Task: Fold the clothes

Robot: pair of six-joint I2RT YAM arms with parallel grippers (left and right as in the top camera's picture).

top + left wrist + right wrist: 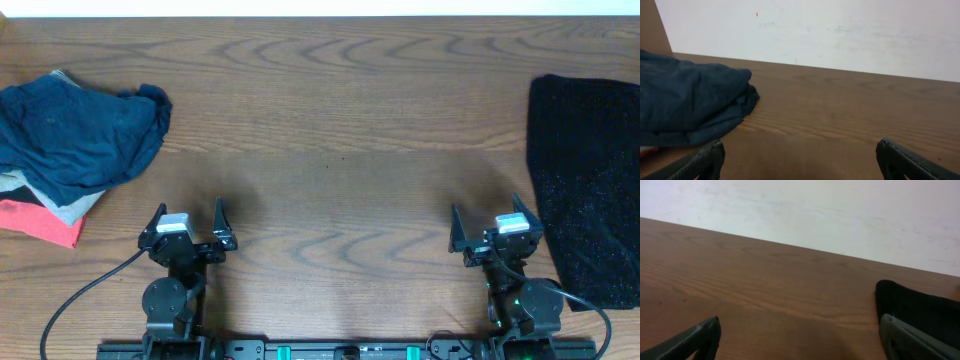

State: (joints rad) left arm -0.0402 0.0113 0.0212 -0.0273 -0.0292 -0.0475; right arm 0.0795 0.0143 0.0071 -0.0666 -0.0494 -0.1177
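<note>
A heap of crumpled clothes lies at the table's left: a dark blue garment [80, 130] on top, a grey one [60, 208] and a red one [45, 222] under it. The blue garment also shows in the left wrist view [685, 100]. A black folded cloth [590, 180] lies flat at the right edge and shows in the right wrist view [915, 305]. My left gripper [188, 222] is open and empty near the front edge, to the right of the heap. My right gripper [495, 225] is open and empty, just left of the black cloth.
The wooden table [340, 150] spans the view, with a white wall [840, 30] behind its far edge. Cables run from both grippers at the front edge.
</note>
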